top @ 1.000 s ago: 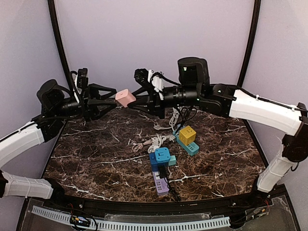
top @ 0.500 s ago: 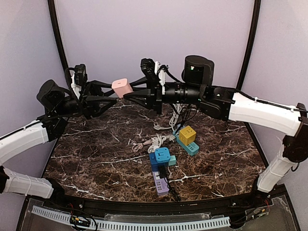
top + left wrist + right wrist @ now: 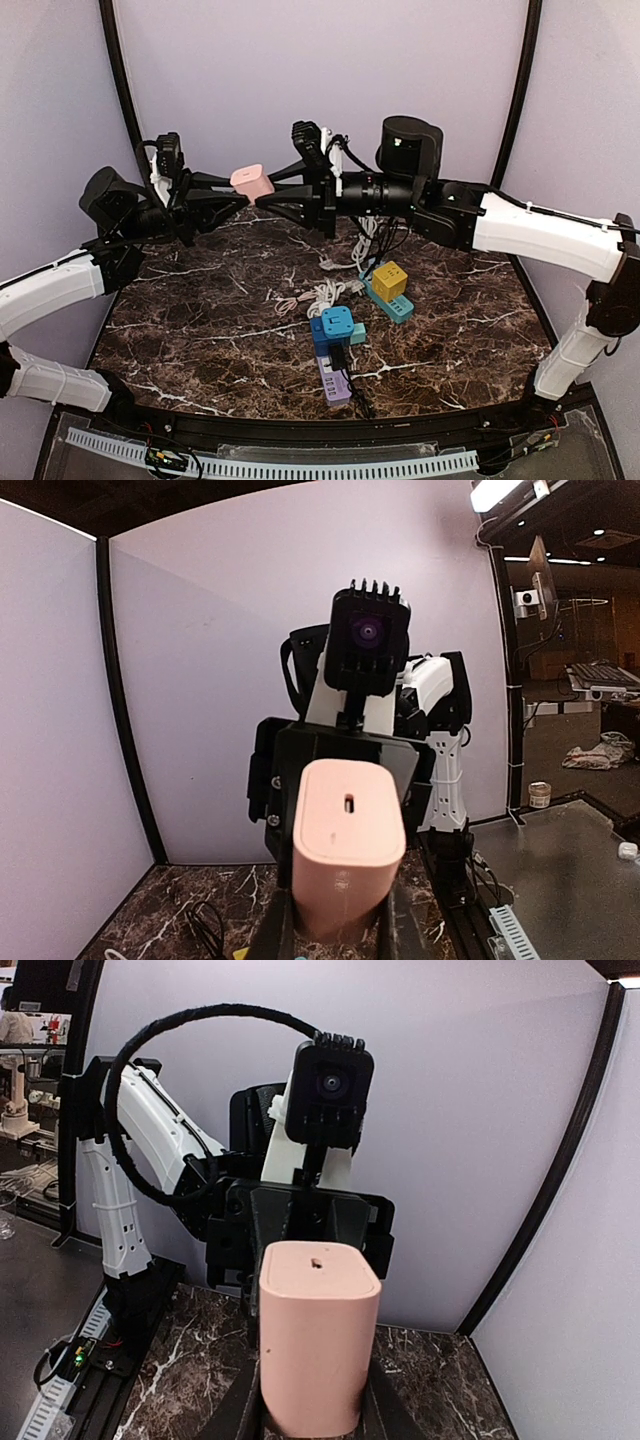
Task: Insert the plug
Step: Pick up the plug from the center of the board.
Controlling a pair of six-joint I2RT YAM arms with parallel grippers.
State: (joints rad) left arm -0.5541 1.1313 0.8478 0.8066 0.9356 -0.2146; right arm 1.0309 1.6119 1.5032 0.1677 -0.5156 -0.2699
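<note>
The pink plug (image 3: 248, 181) is a rounded block held in mid air above the table's far left part. My right gripper (image 3: 263, 193) is shut on it from the right, its fingers pressed to both sides. From the left, my left gripper (image 3: 236, 190) is closed on the same block. In the left wrist view the plug (image 3: 348, 840) stands between the left gripper's (image 3: 335, 932) fingers, a small slot in its end face. The right wrist view shows the plug (image 3: 318, 1340) clamped in the right gripper (image 3: 315, 1415).
On the marble table (image 3: 200, 330) lie a teal power strip carrying a yellow cube (image 3: 390, 280), a blue cube (image 3: 336, 324) on another strip, and a purple strip (image 3: 335, 382) near the front. White cables (image 3: 320, 295) are bundled between them.
The left gripper's jaws have closed onto the pink plug. Both grippers and the plug have risen; the right gripper and the plug have shifted slightly left, the left gripper's fingers slightly right.
</note>
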